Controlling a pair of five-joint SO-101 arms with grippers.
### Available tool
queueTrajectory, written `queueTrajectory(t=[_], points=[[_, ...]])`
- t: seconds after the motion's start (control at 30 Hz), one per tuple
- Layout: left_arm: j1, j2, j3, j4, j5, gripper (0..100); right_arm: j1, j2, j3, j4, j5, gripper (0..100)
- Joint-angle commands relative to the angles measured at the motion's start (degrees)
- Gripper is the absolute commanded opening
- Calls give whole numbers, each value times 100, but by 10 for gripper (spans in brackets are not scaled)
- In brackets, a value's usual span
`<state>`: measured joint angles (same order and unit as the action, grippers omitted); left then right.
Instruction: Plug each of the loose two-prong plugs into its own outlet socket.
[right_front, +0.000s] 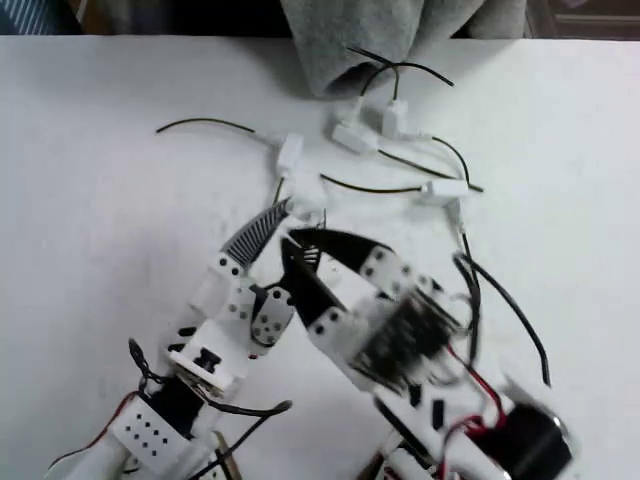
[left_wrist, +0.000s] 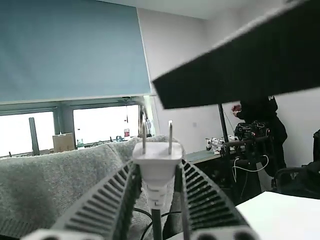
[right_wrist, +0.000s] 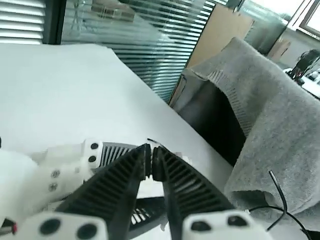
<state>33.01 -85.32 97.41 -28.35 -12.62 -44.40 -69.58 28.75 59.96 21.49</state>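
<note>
The left gripper (left_wrist: 157, 169), with grey ribbed fingers, is clamped on the small white plastic two-prong plug (left_wrist: 156, 156). The plug's metal prongs point away from the gripper, and the grey knitted cloth (right_front: 380, 40) is behind them. The black ribbed right gripper (right_wrist: 151, 154) has its tips pressed together just beside the left one, further from the cloth. Small white plastic connector blocks (right_front: 350, 137) on thin black cables lie on the white table (right_front: 100, 200), close in front of the cloth
</note>
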Motion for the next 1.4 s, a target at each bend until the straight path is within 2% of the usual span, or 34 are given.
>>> queueTrajectory(t=[0.0, 0.2, 0.57, 0.8, 0.97, 1.1, 1.23, 1.37], points=[[-57, -110, 0, -105, 0, 24, -22, 760, -624, 84, 79, 18], [-66, -110, 0, -105, 0, 24, 259, 1007, -387, -127, 431, 18], [-66, -110, 0, -105, 0, 24, 1710, 1042, 18, -541, 1538, 18], [-66, -110, 0, -105, 0, 24, 2026, 1007, 0, -541, 1829, 18], [-66, -110, 0, -105, 0, 24, 1868, 892, -668, -215, 1776, 18], [-66, -110, 0, -105, 0, 24, 1068, 927, -1644, 523, 1776, 18], [-66, -110, 0, -105, 0, 24, 242, 1059, -1820, 875, 1767, 18], [-66, -110, 0, -18, -9, 24, 312, 1499, -1503, 699, 1767, 18]])
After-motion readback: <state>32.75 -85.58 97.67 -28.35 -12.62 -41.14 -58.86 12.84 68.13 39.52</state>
